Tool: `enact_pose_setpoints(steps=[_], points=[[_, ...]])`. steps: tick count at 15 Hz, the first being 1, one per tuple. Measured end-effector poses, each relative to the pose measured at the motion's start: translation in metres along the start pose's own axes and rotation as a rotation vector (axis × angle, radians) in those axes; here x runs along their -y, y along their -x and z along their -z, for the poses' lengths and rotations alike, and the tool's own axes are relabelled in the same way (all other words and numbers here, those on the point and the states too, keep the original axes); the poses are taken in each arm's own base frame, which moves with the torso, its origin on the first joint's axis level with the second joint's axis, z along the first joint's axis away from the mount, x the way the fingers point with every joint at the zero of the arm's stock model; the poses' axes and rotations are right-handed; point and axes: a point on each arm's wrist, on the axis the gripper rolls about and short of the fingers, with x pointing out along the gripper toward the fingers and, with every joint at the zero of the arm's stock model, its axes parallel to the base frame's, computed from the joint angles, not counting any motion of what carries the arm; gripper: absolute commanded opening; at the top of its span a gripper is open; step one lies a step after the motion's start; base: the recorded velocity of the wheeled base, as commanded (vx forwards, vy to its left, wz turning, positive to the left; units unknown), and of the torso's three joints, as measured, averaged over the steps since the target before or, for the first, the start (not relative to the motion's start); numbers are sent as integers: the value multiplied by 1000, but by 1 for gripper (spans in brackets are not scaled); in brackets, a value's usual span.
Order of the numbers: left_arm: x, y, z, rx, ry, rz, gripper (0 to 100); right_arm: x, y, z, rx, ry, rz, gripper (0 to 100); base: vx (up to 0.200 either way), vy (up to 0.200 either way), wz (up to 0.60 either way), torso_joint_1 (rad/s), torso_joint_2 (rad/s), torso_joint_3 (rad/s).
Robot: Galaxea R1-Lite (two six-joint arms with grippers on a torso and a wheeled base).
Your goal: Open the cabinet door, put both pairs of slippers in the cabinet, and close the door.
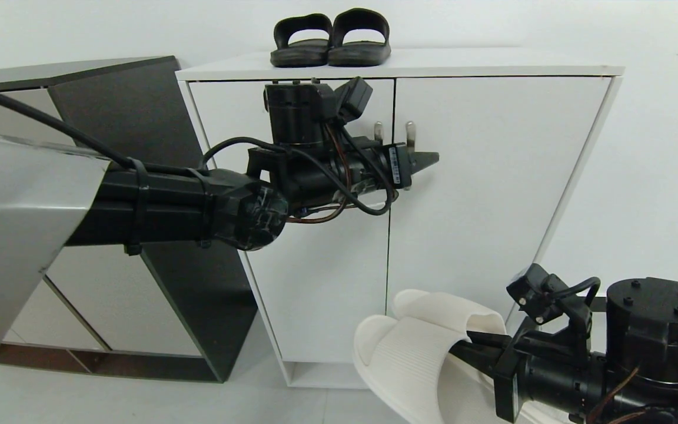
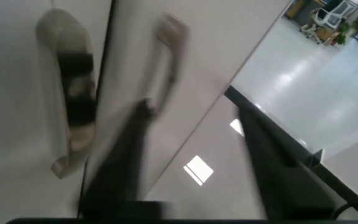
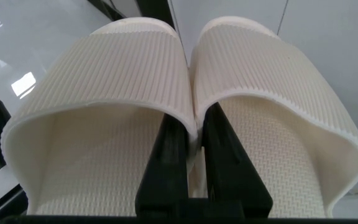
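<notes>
White slippers (image 1: 415, 353), paired side by side, hang low at near right in the right gripper (image 1: 471, 347). Its two black fingers (image 3: 169, 155), one inside each slipper, pinch the adjoining strap edges between them. Black slippers (image 1: 330, 40) stand together on top of the white cabinet (image 1: 492, 176), toward its left. Both doors (image 1: 315, 282) are closed, and two metal handles (image 1: 378, 132) flank the centre seam. The left gripper (image 1: 427, 160) points rightward across the door fronts, its tip just beside the right handle (image 1: 411, 134); it is partly open.
</notes>
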Motion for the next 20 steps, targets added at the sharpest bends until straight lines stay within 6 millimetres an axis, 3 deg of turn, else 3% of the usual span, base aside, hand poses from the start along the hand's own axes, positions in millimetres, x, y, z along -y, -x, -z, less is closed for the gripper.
enact_pose_setpoints(steps=[7, 16, 20], points=[[13, 5, 2, -15, 3, 37, 0, -2, 4, 3, -14, 0, -54, 0, 0, 0, 0, 0, 0, 0], [71, 75, 12, -40, -9, 89, 0, -12, 30, 14, -32, 83, -222, 0, 0, 0, 0, 0, 0, 0], [67, 93, 3, -15, -7, 64, 0, -13, 32, 16, -37, 86, -226, 0, 0, 0, 0, 0, 0, 0]])
